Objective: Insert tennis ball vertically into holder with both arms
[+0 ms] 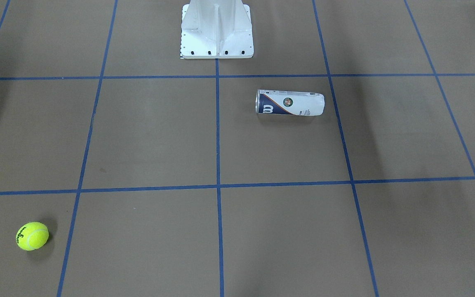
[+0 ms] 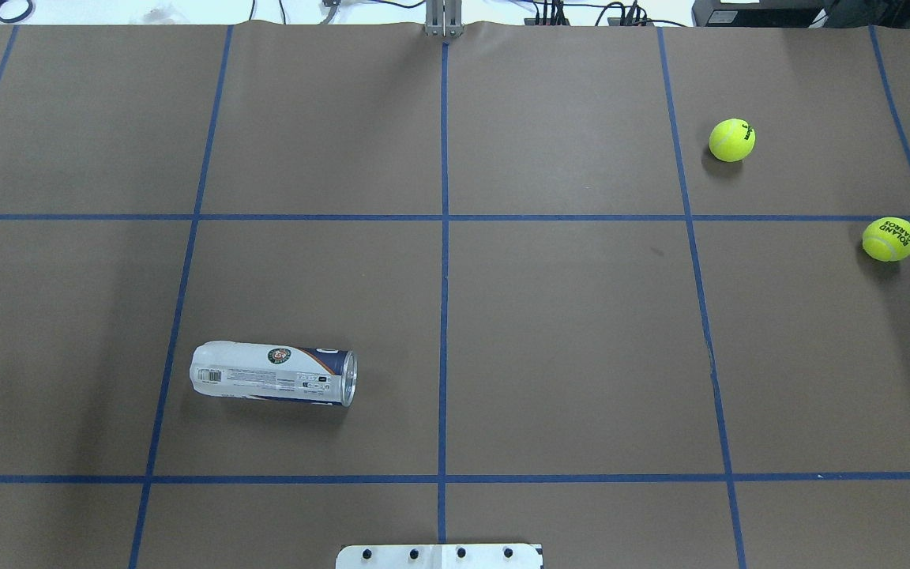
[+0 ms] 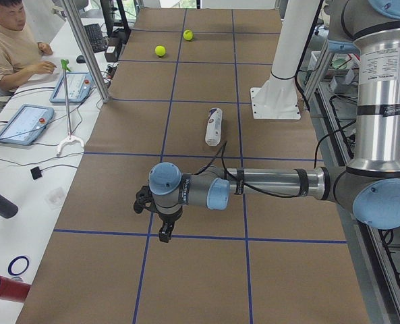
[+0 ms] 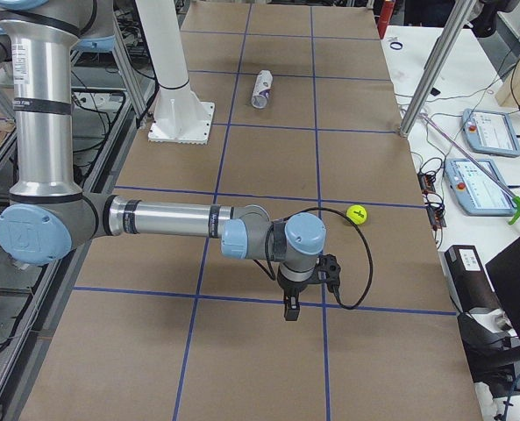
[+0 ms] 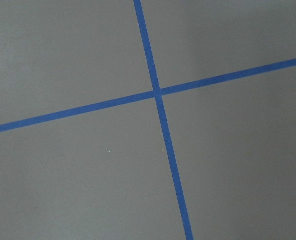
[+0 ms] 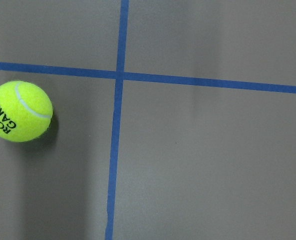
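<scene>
The holder (image 1: 290, 102) is a clear can with a white and navy label, lying on its side on the brown table. It also shows in the overhead view (image 2: 273, 373), with its silver rim toward the table's middle. Two yellow tennis balls (image 2: 731, 140) (image 2: 889, 239) lie on the robot's right; the right wrist view shows one tennis ball (image 6: 19, 111) at its left edge. My left gripper (image 3: 164, 235) hangs over the table's left end, far from the holder. My right gripper (image 4: 290, 311) hangs over the right end, close to a ball (image 4: 357, 214). Both are open.
The white pedestal base (image 1: 217, 37) stands at the robot's side of the table, at its middle. Blue tape lines divide the table into squares. An operator (image 3: 4, 47) sits at a side table with tablets (image 3: 24, 123); metal posts (image 4: 426, 79) stand along the far edge.
</scene>
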